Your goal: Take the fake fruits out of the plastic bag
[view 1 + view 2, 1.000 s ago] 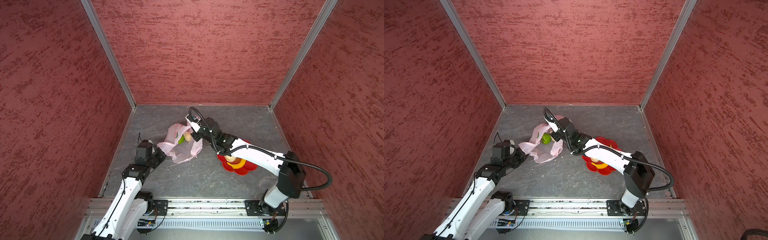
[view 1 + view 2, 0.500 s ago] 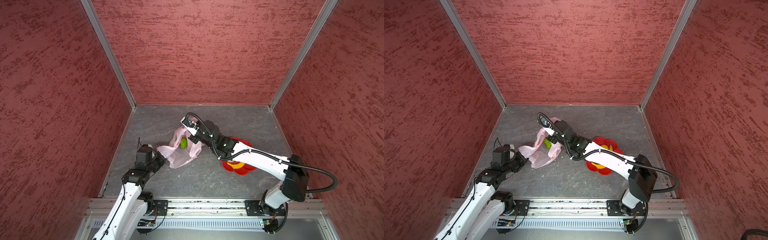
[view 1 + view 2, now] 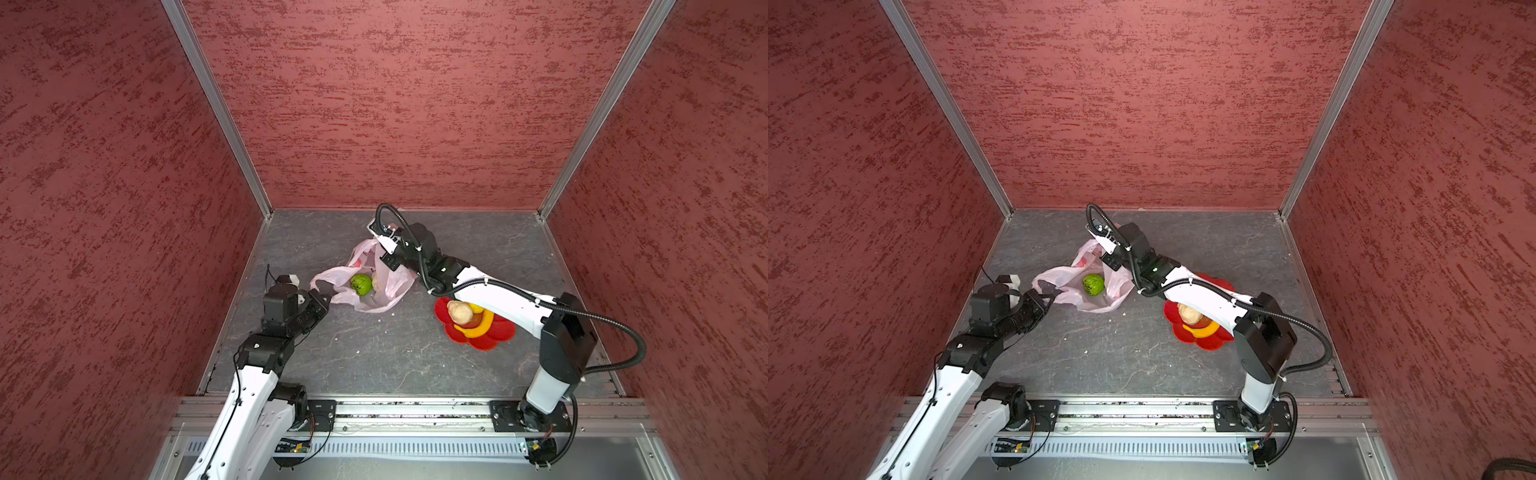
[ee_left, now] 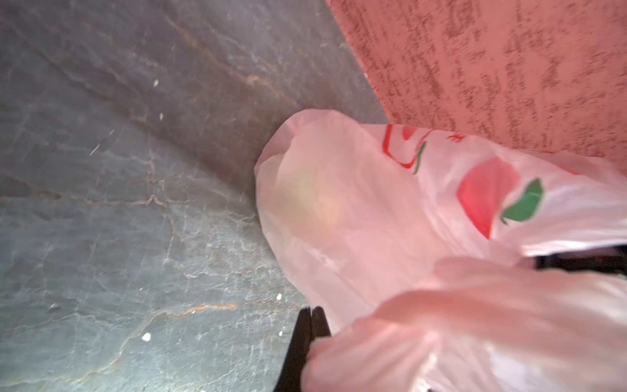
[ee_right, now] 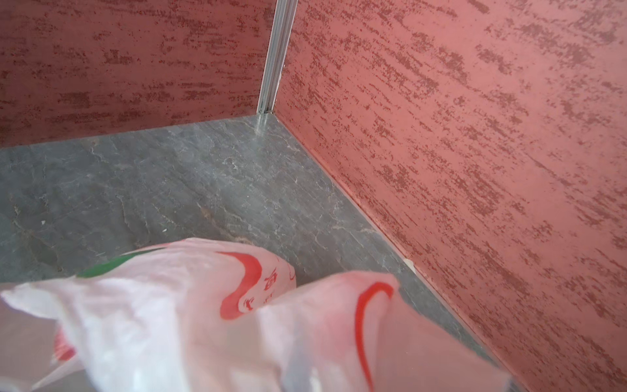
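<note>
I'm holding the bag (image 3: 384, 291) open left of the surface's middle, left gripper (image 3: 325, 292) pinching its near edge, right gripper (image 3: 387, 263) pinching its far edge. The green fruit (image 3: 360, 284) is lying inside; next I'm needing one gripper freed to reach it.

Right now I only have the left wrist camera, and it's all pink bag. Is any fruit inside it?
Observer: Yes. Both top views show a green speckled fruit in the open mouth of the plastic bag.
Operator: What's the right hand doing?
Observer: The right hand is shut on the bag's far edge, opposite the left hand.
Operator: Is any fruit out already?
Observer: A beige fruit and the banana sit in the red dish.
</note>
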Controlling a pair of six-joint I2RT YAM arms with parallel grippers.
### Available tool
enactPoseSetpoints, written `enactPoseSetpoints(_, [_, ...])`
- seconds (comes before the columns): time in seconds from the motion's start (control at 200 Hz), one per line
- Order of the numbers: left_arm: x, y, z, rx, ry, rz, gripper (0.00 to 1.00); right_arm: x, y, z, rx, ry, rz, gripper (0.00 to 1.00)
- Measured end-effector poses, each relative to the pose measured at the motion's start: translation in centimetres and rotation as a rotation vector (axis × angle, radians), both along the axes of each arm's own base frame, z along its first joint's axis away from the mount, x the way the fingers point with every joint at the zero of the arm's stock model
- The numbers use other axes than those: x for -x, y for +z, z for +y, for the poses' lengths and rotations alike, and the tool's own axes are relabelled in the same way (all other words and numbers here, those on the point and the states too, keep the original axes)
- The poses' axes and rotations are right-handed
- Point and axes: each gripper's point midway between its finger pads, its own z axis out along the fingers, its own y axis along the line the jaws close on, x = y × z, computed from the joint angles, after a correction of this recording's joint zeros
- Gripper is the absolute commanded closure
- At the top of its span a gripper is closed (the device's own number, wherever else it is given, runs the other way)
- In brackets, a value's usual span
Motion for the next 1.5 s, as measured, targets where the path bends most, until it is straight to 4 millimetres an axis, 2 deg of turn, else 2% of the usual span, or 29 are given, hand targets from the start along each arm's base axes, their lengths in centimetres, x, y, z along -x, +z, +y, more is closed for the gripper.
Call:
enactPoseSetpoints(0.14, [-2.2,3.1,-0.1,-0.016,-0.003,-0.062,1.00,-2.7,1.7,0.6,-0.042,0.025,-0.015,0.92])
enactPoseSetpoints(0.205, [-3.0,3.6,-0.2,-0.023,-0.005,-0.074,1.00,-3.3,2.0,0.5,-0.051,0.033,-0.015,0.90])
enactPoseSetpoints(0.301, [-3.3,3.8,-0.2,-0.033,-0.007,-0.079,1.00,-3.2,1.5,0.4,-0.054,0.042,0.006,0.86])
enactPoseSetpoints(0.366, [-3.3,3.8,-0.2,-0.036,-0.011,-0.081,1.00,-2.6,0.3,-0.1,-0.049,0.040,0.047,0.83])
enactPoseSetpoints(0.471, [-3.1,3.7,-0.4,-0.034,-0.018,-0.082,1.00,-0.6,-3.1,-1.7,-0.034,0.018,0.159,0.74])
enactPoseSetpoints(0.616, [-2.3,2.6,-0.8,-0.025,-0.041,-0.063,1.00,2.4,-7.4,-4.5,-0.012,-0.039,0.326,0.49])
enactPoseSetpoints(0.696, [-1.6,1.7,-1.1,-0.020,-0.058,-0.037,1.00,3.9,-8.7,-5.8,-0.010,-0.074,0.394,0.36])
enactPoseSetpoints(0.781, [-0.4,0.8,-1.4,-0.016,-0.077,-0.007,1.00,5.3,-8.9,-6.9,-0.024,-0.103,0.448,0.29])
enactPoseSetpoints(0.967, [2.7,-0.8,-1.6,-0.020,-0.101,0.055,1.00,8.8,-7.1,-7.3,-0.039,-0.126,0.491,0.26])
enactPoseSetpoints(1.122, [3.8,-1.5,-1.5,-0.020,-0.098,0.087,1.00,12.7,-6.0,-6.5,-0.003,-0.124,0.518,0.27])
enactPoseSetpoints(1.232, [4.1,-2.0,-1.8,-0.024,-0.110,0.111,1.00,15.4,-4.4,-6.2,0.002,-0.119,0.518,0.38])
enactPoseSetpoints(1.317, [4.2,-2.2,-2.1,-0.027,-0.122,0.118,1.00,17.2,-2.2,-5.7,-0.030,-0.092,0.511,0.47])
enactPoseSetpoints(1.398, [4.2,-2.3,-2.3,-0.030,-0.133,0.120,1.00,18.1,0.3,-4.9,-0.070,-0.065,0.502,0.54])
enactPoseSetpoints(1.498, [4.1,-2.1,-2.6,-0.030,-0.140,0.110,1.00,18.4,2.9,-3.6,-0.125,-0.042,0.489,0.62])
